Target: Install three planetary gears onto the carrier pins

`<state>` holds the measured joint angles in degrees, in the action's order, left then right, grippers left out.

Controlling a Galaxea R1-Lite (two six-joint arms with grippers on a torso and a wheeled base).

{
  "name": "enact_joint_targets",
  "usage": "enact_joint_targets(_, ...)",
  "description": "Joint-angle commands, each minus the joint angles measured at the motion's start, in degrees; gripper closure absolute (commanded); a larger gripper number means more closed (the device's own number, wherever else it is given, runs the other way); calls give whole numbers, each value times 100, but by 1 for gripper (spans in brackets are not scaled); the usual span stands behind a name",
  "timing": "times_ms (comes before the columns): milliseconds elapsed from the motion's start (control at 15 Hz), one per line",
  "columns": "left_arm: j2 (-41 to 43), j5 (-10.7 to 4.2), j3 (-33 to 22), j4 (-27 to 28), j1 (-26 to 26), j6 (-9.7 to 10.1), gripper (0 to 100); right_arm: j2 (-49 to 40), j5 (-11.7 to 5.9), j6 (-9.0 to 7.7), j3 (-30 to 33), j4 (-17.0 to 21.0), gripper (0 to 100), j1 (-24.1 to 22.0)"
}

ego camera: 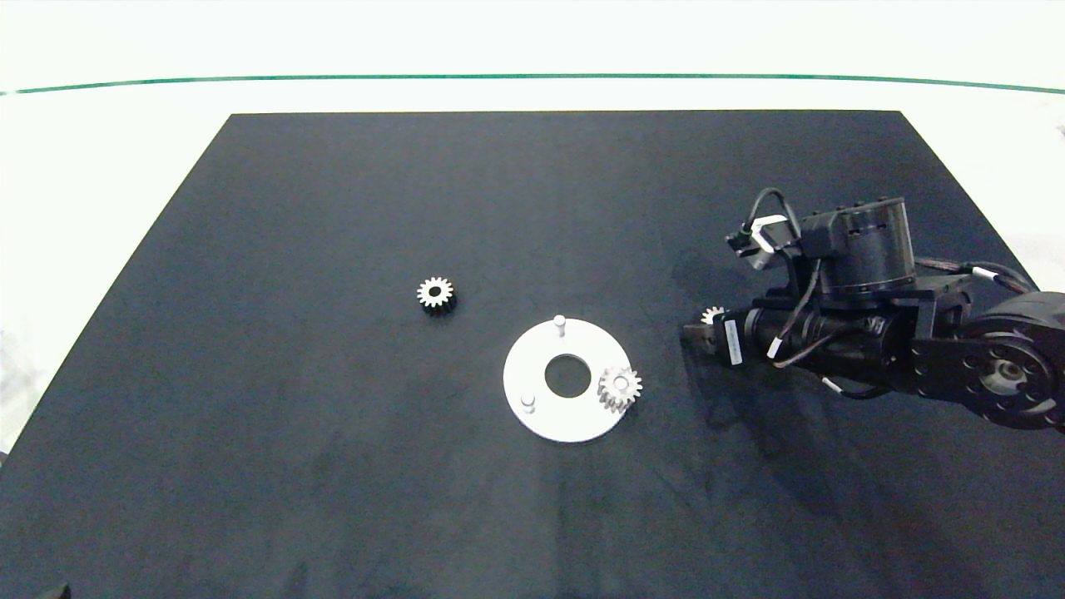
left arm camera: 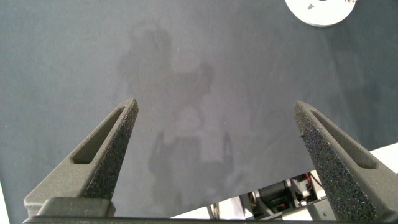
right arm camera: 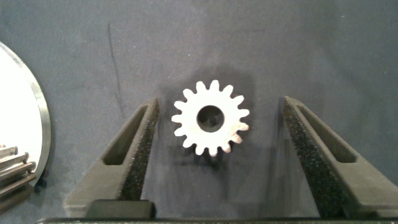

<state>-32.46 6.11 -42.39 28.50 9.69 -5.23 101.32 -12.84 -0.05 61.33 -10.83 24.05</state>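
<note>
With one small silver-grey toothed gear (ego camera: 620, 388) seated on the flat white round disc (ego camera: 541, 420), the right gripper (right arm camera: 211, 134) straddles a second gear (right arm camera: 210, 118) on the black bench, jaws open, ready to close; the left gripper (left arm camera: 214, 118) idles open.

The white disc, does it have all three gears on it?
No, the white disc carries only one gear; two pins stand bare.
</note>
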Motion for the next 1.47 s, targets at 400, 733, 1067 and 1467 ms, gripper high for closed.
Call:
enact_joint_targets(400, -6, 4, 2, 15, -2, -4, 0, 11, -17, -21, -16, -7, 36, 12)
enact_joint_targets(733, -6, 4, -15, 15, -2, 4, 0, 20, -8, -21, 2, -7, 47, 21)
enact_joint_targets(1067, -14, 4, -33, 15, -2, -4, 0, 29, -17, -21, -7, -7, 57, 21)
enact_joint_targets(1467, -6, -4, -15, 15, -2, -4, 0, 37, -17, -65, -25, -7, 69, 12)
